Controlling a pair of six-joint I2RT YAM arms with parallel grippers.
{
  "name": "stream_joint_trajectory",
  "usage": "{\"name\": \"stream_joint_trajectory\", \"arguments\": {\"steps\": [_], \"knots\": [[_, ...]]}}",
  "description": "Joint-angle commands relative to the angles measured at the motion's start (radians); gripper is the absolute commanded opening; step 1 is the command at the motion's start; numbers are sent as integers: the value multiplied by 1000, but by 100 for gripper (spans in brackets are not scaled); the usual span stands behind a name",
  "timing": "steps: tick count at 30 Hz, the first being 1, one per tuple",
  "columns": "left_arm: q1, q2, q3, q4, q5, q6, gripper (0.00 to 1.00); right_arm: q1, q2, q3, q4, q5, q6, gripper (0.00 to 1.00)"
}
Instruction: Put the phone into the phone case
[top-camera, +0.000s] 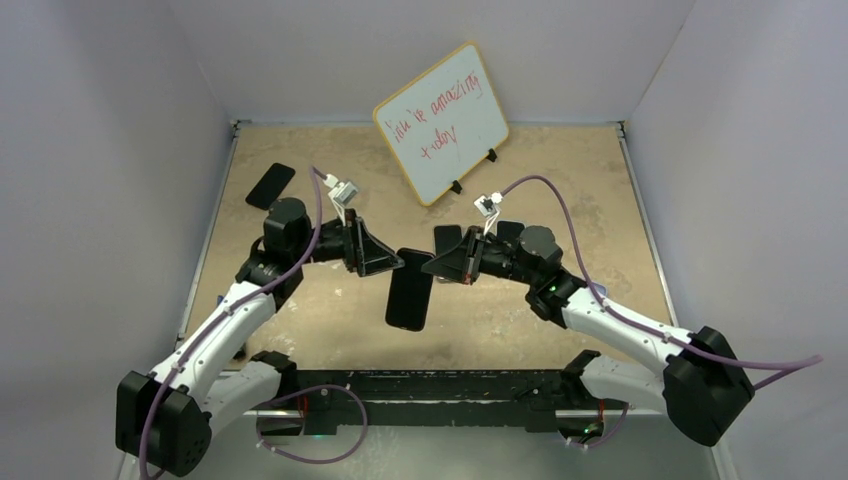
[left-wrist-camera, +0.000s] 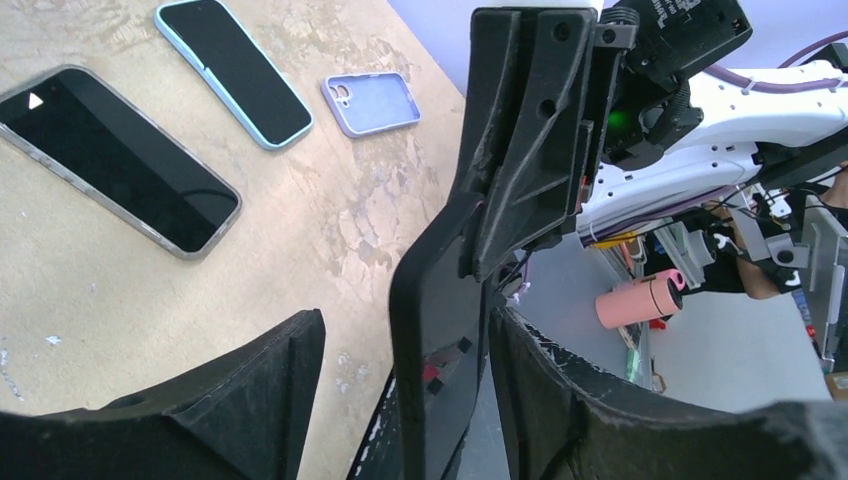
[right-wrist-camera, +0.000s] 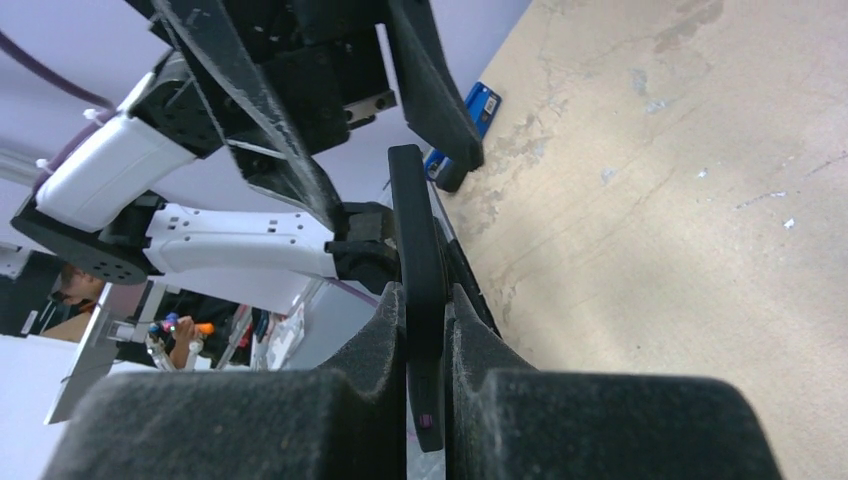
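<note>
Landmark: a whiteboard (top-camera: 440, 125) with red handwriting, propped at a tilt at the back of the tan table (top-camera: 570, 190).
Phone: the dark phone (top-camera: 410, 290) is up off the table in front of the whiteboard, toward the arm bases. It sits between the two grippers, upper end at the grippers and lower end hanging nearer the bases.
Right gripper: the right gripper (right-wrist-camera: 425, 305) comes in from the whiteboard's front right. It is pinched narrow on the phone, with both fingers (right-wrist-camera: 370, 345) pressed against its two faces.
Left gripper: the left gripper (left-wrist-camera: 405, 325) comes in from the whiteboard's front left, spread wide and straddling the phone. One finger (left-wrist-camera: 260, 385) is well apart from the phone. The other is just beside it, and I cannot tell whether it touches.
Phone case: the lavender phone case (left-wrist-camera: 372, 102) lies flat on the table, hollow side up. It is to the front right of the whiteboard, partly hidden by the right arm in the top external view.
Beside the case: a blue-rimmed phone (left-wrist-camera: 232, 70) lies just beside it, screen up. A clear-rimmed phone (left-wrist-camera: 115, 160) lies farther along, apart from both.
Black slab: a black slab (top-camera: 270, 185) lies flat, well to the left of the whiteboard.
</note>
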Motion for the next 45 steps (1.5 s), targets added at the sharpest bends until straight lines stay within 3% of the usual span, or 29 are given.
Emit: {"name": "stream_joint_trajectory", "arguments": {"steps": [1, 6, 10, 16, 19, 23, 25, 26, 27, 29, 30, 42, 45], "knots": [[8, 12, -17, 72, 49, -25, 63, -3, -44, -4, 178, 7, 62, 0], [6, 47, -66, 174, 117, -99, 62, -6, -39, -14, 227, 23, 82, 0], [6, 51, -121, 296, 142, -179, 52, -6, -22, -11, 247, 35, 95, 0], [6, 47, -153, 365, 132, -219, 16, -5, -10, -3, 225, 52, 95, 0], [6, 53, -157, 379, 127, -219, 0, -6, -14, 6, 184, 61, 91, 12], [6, 63, -154, 380, 123, -221, 0, -10, -31, 15, 137, 94, 83, 39], [6, 73, -145, 368, 123, -210, 0, -14, -33, 29, 105, 107, 68, 42], [6, 78, -140, 350, 118, -199, 0, -15, -33, 40, 84, 115, 58, 39], [6, 83, -129, 322, 112, -183, 0, -15, -31, 51, 64, 121, 45, 24], [6, 94, -112, 256, 89, -147, 0, -15, -22, 71, 43, 127, 15, 3], [6, 98, -104, 216, 74, -131, 0, -15, -18, 76, 36, 130, 5, 0], [7, 105, -103, 158, -54, -149, 0, -16, 57, 91, -51, 146, -56, 0], [11, 135, -113, 129, -104, -121, 0, -15, 107, 87, -62, 155, -117, 9]]}}
